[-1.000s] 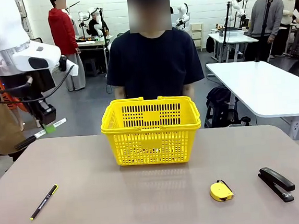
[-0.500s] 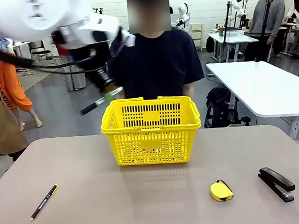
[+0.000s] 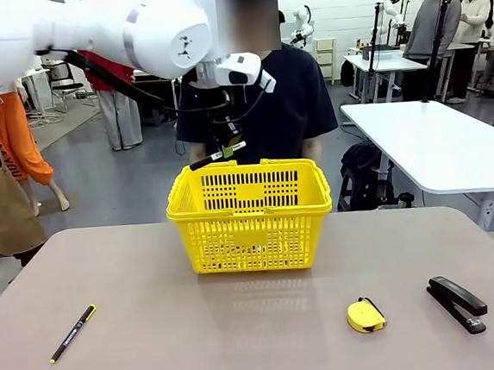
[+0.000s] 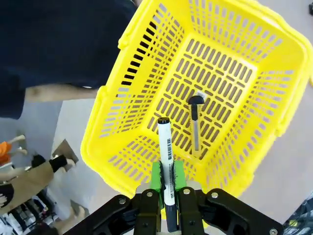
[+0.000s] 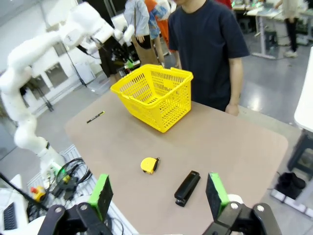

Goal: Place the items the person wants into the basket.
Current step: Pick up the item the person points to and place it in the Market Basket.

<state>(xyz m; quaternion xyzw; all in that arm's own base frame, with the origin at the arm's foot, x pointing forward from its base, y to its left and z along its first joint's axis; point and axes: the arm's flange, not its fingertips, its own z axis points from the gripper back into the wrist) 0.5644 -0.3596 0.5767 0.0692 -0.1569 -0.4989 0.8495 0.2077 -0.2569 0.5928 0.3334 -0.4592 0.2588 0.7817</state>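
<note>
My left gripper [image 3: 227, 151] hangs over the far left rim of the yellow basket [image 3: 249, 212], shut on the marker [image 3: 218, 155], which lies nearly level. In the left wrist view the green pads [image 4: 155, 172] clamp the marker [image 4: 165, 142] above the basket [image 4: 98, 147], and the box cutter [image 4: 195, 125] lies on the basket floor. The yellow tape measure [image 3: 365, 316] rests on the table at the near right. The person [image 3: 255, 98] stands behind the basket. My right gripper [image 5: 159, 196] is open and empty, high above the table's near right side.
A black stapler [image 3: 457, 302] lies right of the tape measure. A thin black pen [image 3: 72, 333] lies at the near left. The right wrist view shows the basket [image 5: 146, 105], tape measure [image 5: 148, 165], stapler [image 5: 187, 188] and pen [image 5: 95, 117].
My left arm has swung from above the table's left part to above the basket's far rim, carrying the marker. Nothing on the table has moved.
</note>
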